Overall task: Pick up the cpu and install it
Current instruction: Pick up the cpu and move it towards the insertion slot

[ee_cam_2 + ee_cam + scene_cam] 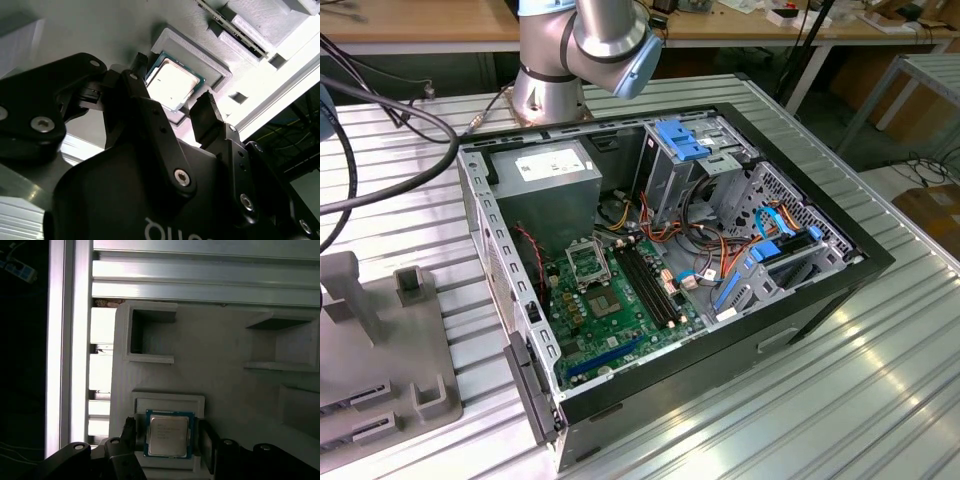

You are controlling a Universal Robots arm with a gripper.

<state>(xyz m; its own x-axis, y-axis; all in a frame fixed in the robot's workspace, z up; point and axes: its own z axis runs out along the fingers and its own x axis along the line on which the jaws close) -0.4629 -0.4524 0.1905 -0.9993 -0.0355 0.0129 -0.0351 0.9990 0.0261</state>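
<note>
While your gripper (167, 434) hangs partly open, gripping nothing, the cpu (168, 436) lies flat between its fingers (128, 431), in a recess of the grey holder (220, 370). Expect a light, stiff, thin, fragile chip: take it gently by two opposite edges.

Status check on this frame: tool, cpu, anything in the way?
Tool open, straddling the cpu without touching. It lies flat in the grey holder, not lifted. Nothing in the way.
</note>
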